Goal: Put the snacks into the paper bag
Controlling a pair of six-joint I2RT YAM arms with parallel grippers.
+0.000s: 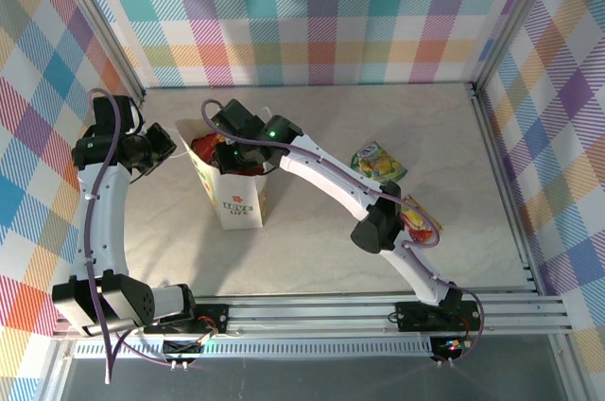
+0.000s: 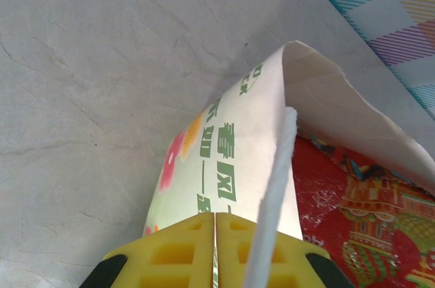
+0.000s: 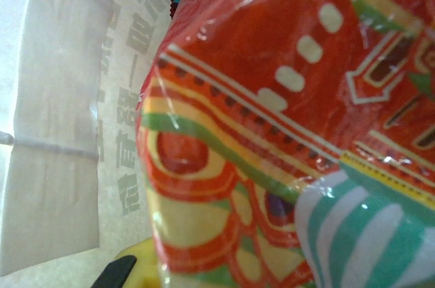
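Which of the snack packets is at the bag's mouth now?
The large red packet, in the paper bag's open top; the green-yellow packet and the orange packet lie out on the table, right of it.

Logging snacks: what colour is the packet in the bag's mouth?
The packet is mainly red with yellow-green bands; it shows best in the right wrist view.

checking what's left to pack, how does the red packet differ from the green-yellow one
The red packet sits in the open mouth of the paper bag; the green-yellow packet lies out on the table, right of the bag. The red packet is mostly red with patterned print; the green-yellow packet is green and yellow. Both are shiny foil.
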